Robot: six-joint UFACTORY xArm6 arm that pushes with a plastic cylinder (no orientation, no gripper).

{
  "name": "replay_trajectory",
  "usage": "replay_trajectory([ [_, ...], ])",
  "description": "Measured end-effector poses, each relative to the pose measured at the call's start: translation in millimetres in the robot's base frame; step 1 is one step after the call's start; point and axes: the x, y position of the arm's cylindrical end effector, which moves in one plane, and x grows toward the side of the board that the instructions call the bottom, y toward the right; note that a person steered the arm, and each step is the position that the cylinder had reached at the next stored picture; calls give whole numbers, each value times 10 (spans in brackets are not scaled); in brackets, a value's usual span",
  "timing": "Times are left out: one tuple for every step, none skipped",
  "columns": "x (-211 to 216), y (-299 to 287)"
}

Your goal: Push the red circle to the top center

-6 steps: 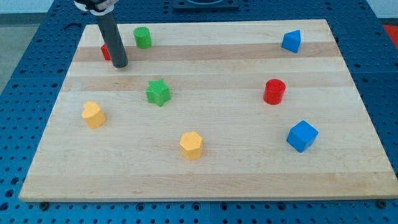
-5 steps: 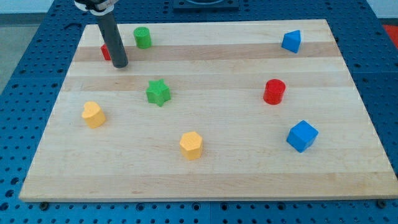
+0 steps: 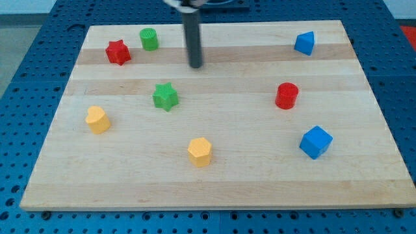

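There is no hand on this arm, so no opening or closing to report; it ends in a dark rod, slightly blurred, whose upper part is cut off by the view's top edge. My tip (image 3: 195, 65) sits on the table (image 3: 214, 175) in the upper middle of the board, touching no block. The nearest blocks lie to the view's left: the green cylinder (image 3: 149, 39) near the top edge, and the green star (image 3: 165, 96) below and left of the tip. Further left, the red star (image 3: 117, 52) stands close beside the green cylinder, in full view.

The red circle (image 3: 286, 95), a short cylinder, stands on the right half of the table, well apart from the tip, to its lower right. Above it, near the top right corner, is a blue block (image 3: 304, 43) whose exact shape is hard to make out. Below the red circle rests a blue cube (image 3: 316, 142). A yellow heart-like block (image 3: 97, 119) lies at the view's left, and a yellow hexagonal block (image 3: 200, 151) sits near the bottom centre.
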Motion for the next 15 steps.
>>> replay_trajectory([
  [111, 793],
  [312, 1594],
  [373, 2037],
  [373, 2037],
  [373, 2023],
  [479, 2023],
  [884, 1990],
  [1008, 1495],
  [987, 784],
  [989, 767],
  [1228, 967],
  [1525, 773],
  [1323, 413],
  [895, 377],
  [474, 359],
])
